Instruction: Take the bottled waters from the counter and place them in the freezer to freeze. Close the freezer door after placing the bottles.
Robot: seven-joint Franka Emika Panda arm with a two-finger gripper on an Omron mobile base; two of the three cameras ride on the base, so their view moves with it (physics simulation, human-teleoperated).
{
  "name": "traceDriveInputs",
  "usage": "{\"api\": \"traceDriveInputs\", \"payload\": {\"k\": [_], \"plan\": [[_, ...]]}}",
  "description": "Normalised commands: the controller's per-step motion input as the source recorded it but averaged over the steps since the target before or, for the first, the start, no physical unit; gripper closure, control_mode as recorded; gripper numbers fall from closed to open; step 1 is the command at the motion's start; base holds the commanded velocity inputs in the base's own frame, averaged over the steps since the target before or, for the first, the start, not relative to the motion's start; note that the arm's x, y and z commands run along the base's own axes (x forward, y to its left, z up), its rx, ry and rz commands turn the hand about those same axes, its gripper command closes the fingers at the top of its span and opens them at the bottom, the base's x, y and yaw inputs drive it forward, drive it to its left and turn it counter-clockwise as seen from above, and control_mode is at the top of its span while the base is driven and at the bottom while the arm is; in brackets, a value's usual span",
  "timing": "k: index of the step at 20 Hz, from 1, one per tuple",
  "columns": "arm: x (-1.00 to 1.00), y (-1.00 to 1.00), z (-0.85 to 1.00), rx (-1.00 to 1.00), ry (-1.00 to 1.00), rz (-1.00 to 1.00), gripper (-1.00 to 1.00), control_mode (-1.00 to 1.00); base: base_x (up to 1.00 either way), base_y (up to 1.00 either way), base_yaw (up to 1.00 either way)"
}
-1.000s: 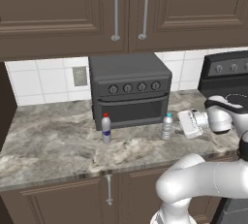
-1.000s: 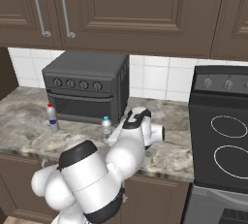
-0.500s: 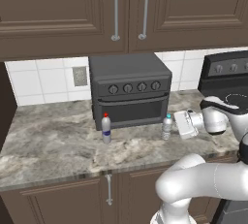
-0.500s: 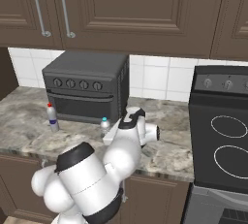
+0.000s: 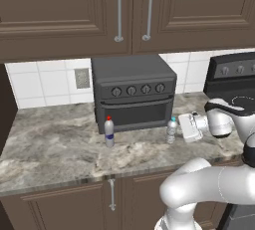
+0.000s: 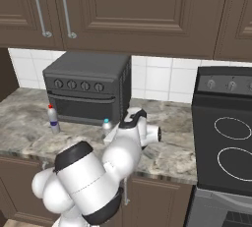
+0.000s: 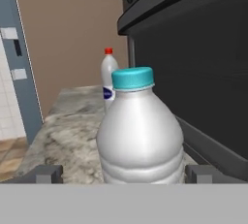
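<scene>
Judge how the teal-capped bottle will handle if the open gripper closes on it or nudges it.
The teal-capped bottle stands upright on a small base, so a sideways nudge would probably tip it, and being round it might roll. Its smooth sides may slip in the gripper. It looks small, so probably light.

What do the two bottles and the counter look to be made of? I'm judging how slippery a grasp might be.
Teal-capped bottle: likely smooth plastic, pale and cloudy, faint ribs near its base. Red-capped bottle: seemingly the same plastic, with a blue label. Counter: looks like polished stone, grey-brown with marbled veining.
</scene>
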Motion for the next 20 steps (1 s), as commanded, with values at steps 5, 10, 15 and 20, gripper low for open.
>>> {"api": "traceDriveInputs", "payload": {"k": [5,10,15,20], "plan": [[0.12,0.01,0.0,0.0,0.0,0.0,-1.0,-1.0,0.0,0.0,0.0],[0.18,0.01,0.0,0.0,0.02,0.0,-1.0,-1.0,0.0,0.0,0.0],[0.02,0.02,0.0,0.0,0.0,0.0,-1.0,-1.0,0.0,0.0,0.0],[0.0,0.0,0.0,0.0,0.0,0.0,1.0,-1.0,0.0,0.0,0.0]]}}
